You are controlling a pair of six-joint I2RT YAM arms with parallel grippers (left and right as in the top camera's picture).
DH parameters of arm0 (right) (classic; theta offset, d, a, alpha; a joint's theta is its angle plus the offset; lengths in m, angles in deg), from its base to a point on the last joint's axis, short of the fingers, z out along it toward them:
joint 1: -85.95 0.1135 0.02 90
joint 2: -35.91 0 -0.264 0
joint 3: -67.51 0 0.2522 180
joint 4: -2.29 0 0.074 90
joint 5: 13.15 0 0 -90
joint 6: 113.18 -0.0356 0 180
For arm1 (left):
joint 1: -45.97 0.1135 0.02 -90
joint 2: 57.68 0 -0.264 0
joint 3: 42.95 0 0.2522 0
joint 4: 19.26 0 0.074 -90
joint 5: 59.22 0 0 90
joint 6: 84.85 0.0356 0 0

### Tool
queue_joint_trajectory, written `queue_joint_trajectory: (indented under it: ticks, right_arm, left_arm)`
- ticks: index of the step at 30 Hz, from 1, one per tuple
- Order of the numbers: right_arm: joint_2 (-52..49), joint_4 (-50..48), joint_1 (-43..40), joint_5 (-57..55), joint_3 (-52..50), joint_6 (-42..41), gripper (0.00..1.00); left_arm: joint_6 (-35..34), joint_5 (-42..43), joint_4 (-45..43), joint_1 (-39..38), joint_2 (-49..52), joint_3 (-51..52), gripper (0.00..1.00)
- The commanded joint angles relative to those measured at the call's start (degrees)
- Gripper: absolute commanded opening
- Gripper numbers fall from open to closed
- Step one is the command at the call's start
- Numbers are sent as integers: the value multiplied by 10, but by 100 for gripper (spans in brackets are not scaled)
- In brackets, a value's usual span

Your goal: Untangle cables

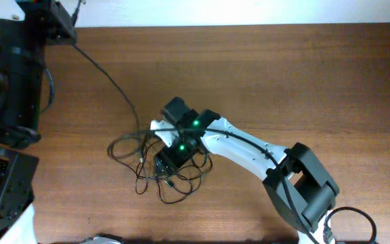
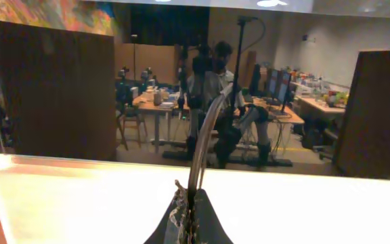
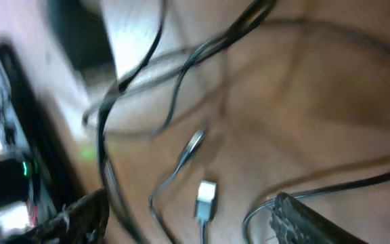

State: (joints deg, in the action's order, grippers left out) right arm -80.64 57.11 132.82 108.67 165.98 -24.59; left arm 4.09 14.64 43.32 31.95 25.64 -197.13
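The right gripper (image 3: 189,211) stood wide open, holding nothing. Two plugs lay between its fingers: a silver plug (image 3: 193,144) and a white plug (image 3: 206,200). The left gripper (image 2: 188,222) pinched one cable (image 2: 205,129).

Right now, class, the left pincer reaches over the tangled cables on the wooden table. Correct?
No. It is the right pincer that reaches over the tangled cables on the wooden table; the overhead view shows it.
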Motion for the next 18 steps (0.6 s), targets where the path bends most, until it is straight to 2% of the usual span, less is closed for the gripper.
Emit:
queue_joint_trajectory:
  ticks: [1, 3, 5, 8, 9, 10, 12, 15, 18]
  right_arm:
    - [-2, 21, 29, 18, -2, 118, 78]
    - [-11, 27, 40, 23, -2, 115, 78]
    - [-23, 31, 49, 22, -2, 96, 69]
    - [-24, 27, 40, 16, -2, 78, 25]
    - [-23, 17, 22, -9, 2, 25, 8]
    - [-21, 19, -3, -33, 20, -11, 4]
    - [-13, 30, -37, -52, 51, -38, 4]
    - [12, 165, -155, -146, 226, -70, 4]
    - [11, 233, -219, -192, 313, -101, 4]
  left_arm:
    - [7, -6, 2, 7, 0, -7, 0]
    - [7, -6, 2, 7, 0, -7, 0]
    - [7, -6, 4, 7, 0, -7, 0]
    - [7, -6, 4, 7, 0, -7, 0]
    - [6, -5, 11, 7, 0, -7, 0]
    - [6, 15, 28, 7, 3, -6, 0]
    - [6, 26, 51, 7, 12, -6, 0]
    - [4, 29, 107, 7, 46, -6, 0]
    - [4, 29, 116, 7, 63, -6, 0]
